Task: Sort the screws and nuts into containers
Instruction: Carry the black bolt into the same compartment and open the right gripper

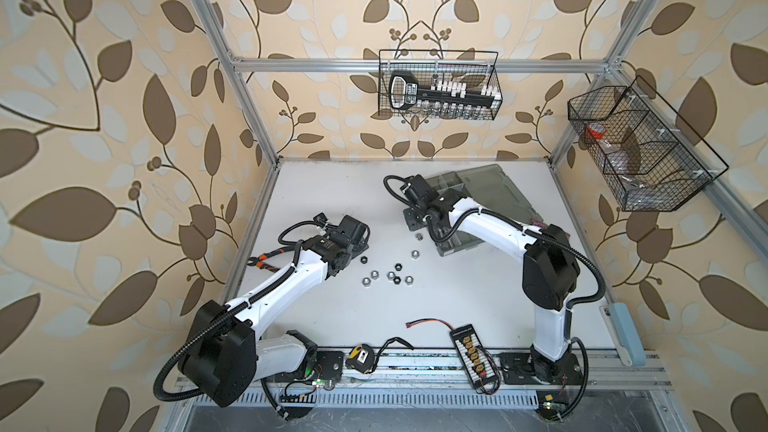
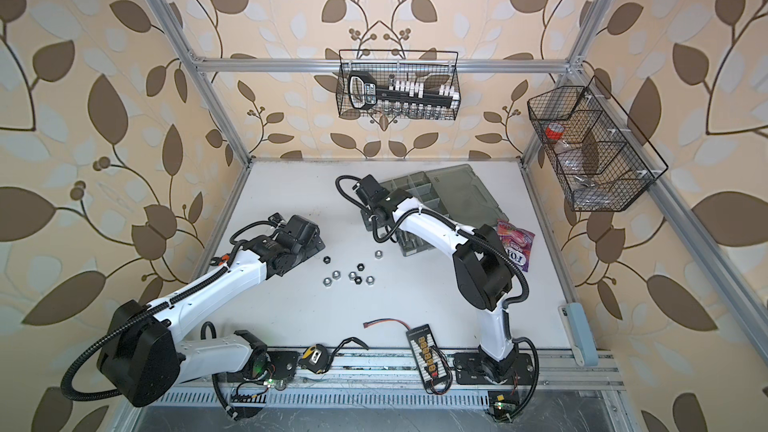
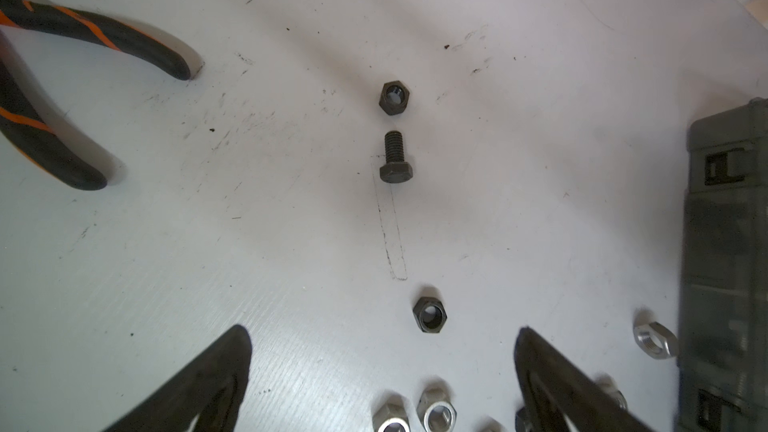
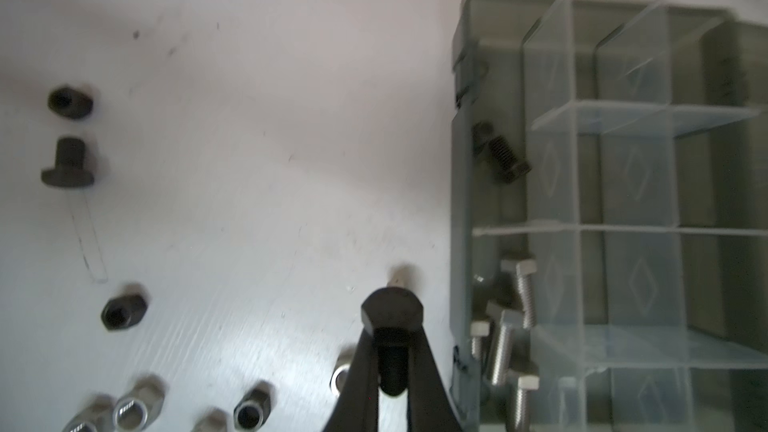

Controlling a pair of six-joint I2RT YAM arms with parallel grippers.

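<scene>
My right gripper [image 4: 392, 347] is shut on a black screw [image 4: 392, 322], held by its shaft with the hex head past the fingertips, well above the table beside the organizer case [image 4: 461, 201]. In the case's containers lie two black screws [image 4: 498, 155] and several silver screws [image 4: 505, 338]. My left gripper [image 3: 382, 334] is open above the table with nothing between its fingers. Ahead of it lie a black screw [image 3: 395, 160] and two black nuts [image 3: 394, 98] [image 3: 430, 314]. Silver nuts [image 3: 438, 409] lie close to its fingertips. In both top views several nuts [image 1: 390, 276] [image 2: 353, 276] lie between the arms.
Orange-and-black pliers [image 3: 62, 76] lie by the left arm. A tape measure [image 1: 360, 354], a connector board [image 1: 471, 344] and loose wires sit at the front edge. A candy bag [image 2: 515, 247] lies beside the case. Wire baskets [image 1: 438, 85] [image 1: 636, 147] hang on the frame.
</scene>
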